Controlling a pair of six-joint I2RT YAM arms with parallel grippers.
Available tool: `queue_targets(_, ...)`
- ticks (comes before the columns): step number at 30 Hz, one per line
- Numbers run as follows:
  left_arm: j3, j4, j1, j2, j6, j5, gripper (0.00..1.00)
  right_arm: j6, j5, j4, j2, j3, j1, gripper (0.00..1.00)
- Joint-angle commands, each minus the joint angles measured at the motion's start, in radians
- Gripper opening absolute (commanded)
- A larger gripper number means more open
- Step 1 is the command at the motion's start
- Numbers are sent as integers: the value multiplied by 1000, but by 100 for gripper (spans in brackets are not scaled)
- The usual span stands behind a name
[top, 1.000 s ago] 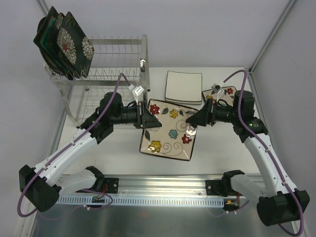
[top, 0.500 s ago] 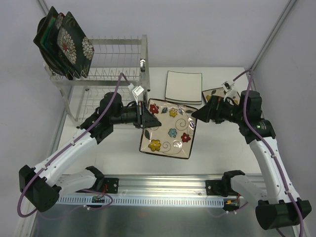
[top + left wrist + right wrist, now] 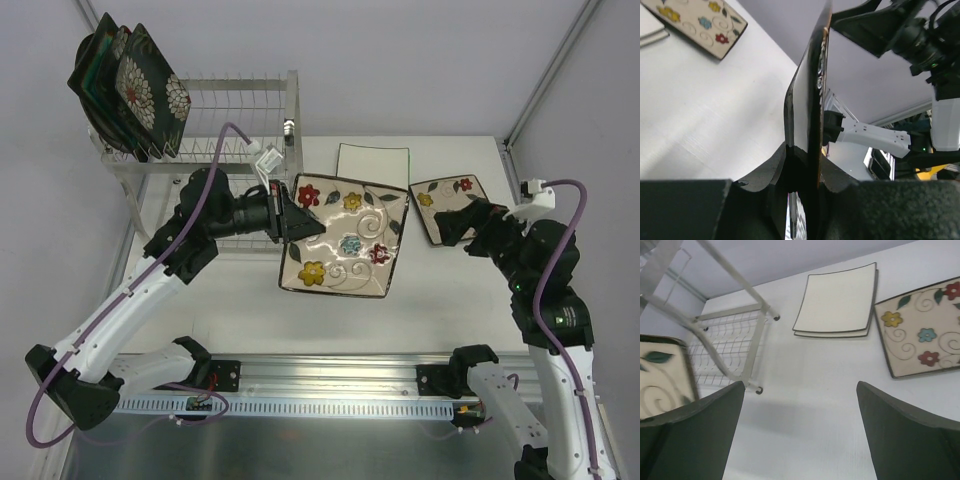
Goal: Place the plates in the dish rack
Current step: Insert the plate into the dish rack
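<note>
Left gripper (image 3: 288, 215) pinches the large flowered plate (image 3: 345, 250) by its left edge, apparently held aloft.

1. Two cream flowered plates (image 3: 343, 238): one tilted at centre, the other (image 3: 440, 195) lying flat to its right.
2. Two white square plates (image 3: 837, 300), apparently stacked, at the far centre.
3. At least three dark plates (image 3: 150, 95) standing at the far left, overlapping too closely to count surely.
4. One dish rack (image 3: 230, 110), far left.
5. Two robot arms, one on the left (image 3: 150, 290) and one on the right (image 3: 550, 300).
</note>
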Motion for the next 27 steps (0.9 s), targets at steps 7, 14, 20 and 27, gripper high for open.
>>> queue_targets(7, 333, 178, 3, 55, 91, -9, 0, 28, 332, -64, -57, -48, -4, 100)
queue_targets(14, 513, 146, 2, 144, 211, -141, 0, 61, 369, -101, -57, -68, -5, 100)
queue_targets(20, 649, 145, 3, 197, 310, -304, 0, 68, 345, -113, -46, -70, -5, 100)
queue_targets(27, 798, 157, 3, 254, 381, -428, 0, 68, 320, -123, -37, -70, -5, 100)
